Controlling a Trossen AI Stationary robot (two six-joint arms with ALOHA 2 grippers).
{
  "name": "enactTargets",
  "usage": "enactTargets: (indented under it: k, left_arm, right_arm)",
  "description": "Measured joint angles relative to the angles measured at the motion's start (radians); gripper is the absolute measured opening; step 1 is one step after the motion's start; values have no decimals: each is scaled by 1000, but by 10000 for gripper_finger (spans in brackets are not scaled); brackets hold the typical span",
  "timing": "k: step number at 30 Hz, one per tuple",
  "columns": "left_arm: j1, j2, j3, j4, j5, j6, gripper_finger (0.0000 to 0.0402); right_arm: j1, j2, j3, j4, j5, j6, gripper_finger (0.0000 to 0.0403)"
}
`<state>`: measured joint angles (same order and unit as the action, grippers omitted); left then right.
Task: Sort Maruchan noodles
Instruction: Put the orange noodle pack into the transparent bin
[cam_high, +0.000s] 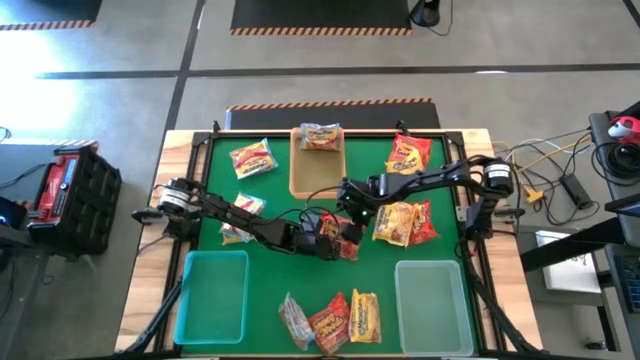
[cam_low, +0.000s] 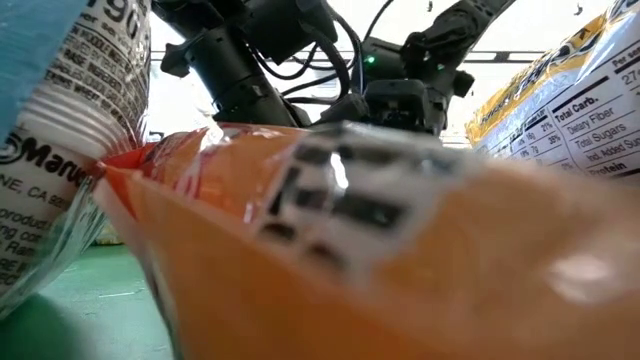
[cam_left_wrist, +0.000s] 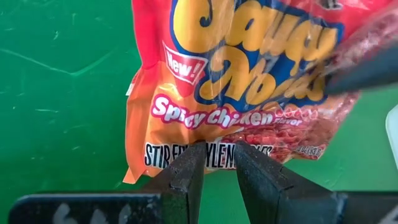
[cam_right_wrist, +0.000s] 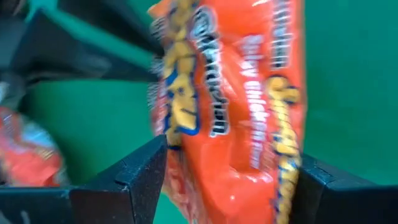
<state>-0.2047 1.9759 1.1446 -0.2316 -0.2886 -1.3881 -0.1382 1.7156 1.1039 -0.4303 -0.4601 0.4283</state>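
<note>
Maruchan noodles: we're holding one orange packet (cam_left_wrist: 236, 93) just below the tan tray (cam_high: 318, 172), left hand (cam_left_wrist: 219, 163) pinching its edge. Right hand (cam_right_wrist: 227, 180) is standing apart around it, likely a handover for sorting.

A green table (cam_high: 270, 190) carries scattered noodle packets (cam_high: 251, 158), two teal trays (cam_high: 211, 297) and a tan tray (cam_high: 318, 170)

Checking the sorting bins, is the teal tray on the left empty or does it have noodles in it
Empty. In the high view the left teal tray shows only its bare bottom; the noodle packets nearby lie on the table beside it.
</note>
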Motion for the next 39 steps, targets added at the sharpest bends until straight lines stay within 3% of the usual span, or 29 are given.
enactTargets:
  k: [7, 19, 28, 39]
  left_arm:
    - [-2, 0, 0, -5, -3, 18, 77]
    - [-30, -49, -5, -12, -19, 140, 77]
    - [-57, -150, -5, -36, -36, 229, 77]
    - [-72, -168, -4, -66, -43, 199, 77]
  right_arm:
    - [16, 20, 25, -5, -42, -30, 197]
    - [13, -22, -19, -6, -39, -74, 86]
    - [-2, -105, -19, -104, -38, -127, 82]
    - [22, -391, -19, -333, -32, -141, 78]
